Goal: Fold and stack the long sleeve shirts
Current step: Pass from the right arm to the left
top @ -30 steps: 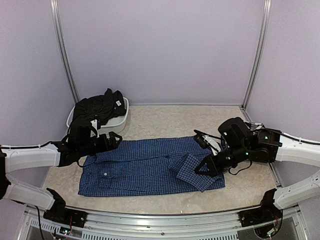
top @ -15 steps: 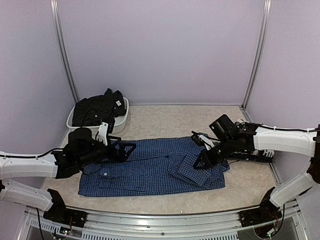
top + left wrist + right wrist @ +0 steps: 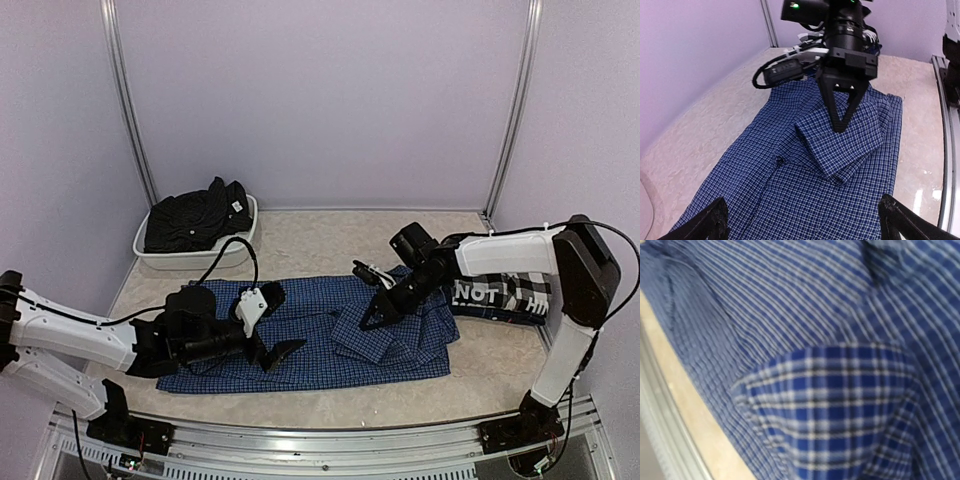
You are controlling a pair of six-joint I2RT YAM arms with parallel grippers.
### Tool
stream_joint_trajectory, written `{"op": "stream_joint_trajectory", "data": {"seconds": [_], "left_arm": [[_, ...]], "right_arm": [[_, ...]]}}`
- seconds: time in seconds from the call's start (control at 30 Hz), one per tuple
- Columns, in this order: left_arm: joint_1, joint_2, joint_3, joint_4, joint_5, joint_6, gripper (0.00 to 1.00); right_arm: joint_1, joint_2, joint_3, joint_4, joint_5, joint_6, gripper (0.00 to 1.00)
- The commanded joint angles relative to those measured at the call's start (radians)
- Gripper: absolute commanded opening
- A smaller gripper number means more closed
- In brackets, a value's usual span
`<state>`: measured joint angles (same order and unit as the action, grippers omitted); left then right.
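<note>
My left hand (image 3: 279,322) hovers, fingers spread, over the blue checked shirt (image 3: 340,365), which lies flat on the counter (image 3: 330,240). My right hand (image 3: 840,125), pressed together, rests its tips on the folded sleeve (image 3: 840,152); whether it pinches cloth is unclear. My right arm (image 3: 500,255) partly hides the black-and-white check shirt (image 3: 500,297).

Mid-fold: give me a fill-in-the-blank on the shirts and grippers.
The black shirt sits in the bin at the back ___.
The left gripper hangs ___ over the blue shirt.
The right gripper is ___, tips on that shirt's folded sleeve.
The lettered shirt lies at the ___ edge of the table.
Missing: left; open; shut; right.
</note>
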<state>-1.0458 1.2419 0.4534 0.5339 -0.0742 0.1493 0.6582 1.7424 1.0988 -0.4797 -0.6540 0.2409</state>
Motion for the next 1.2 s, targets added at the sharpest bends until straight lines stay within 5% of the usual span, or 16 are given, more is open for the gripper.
{"op": "stream_joint_trajectory", "data": {"seconds": [0.0, 0.6, 1.17], "left_arm": [[-0.072, 0.071, 0.05, 0.06, -0.064, 0.234, 0.99], [-0.184, 0.282, 0.067, 0.136, -0.271, 0.741, 0.99], [-0.22, 0.466, 0.147, 0.289, -0.315, 0.951, 0.91]], "right_arm": [[-0.013, 0.084, 0.062, 0.039, -0.207, -0.048, 0.0], [-0.013, 0.07, -0.047, 0.119, -0.454, 0.033, 0.0], [-0.011, 0.055, -0.073, 0.162, -0.494, 0.096, 0.0]]}}
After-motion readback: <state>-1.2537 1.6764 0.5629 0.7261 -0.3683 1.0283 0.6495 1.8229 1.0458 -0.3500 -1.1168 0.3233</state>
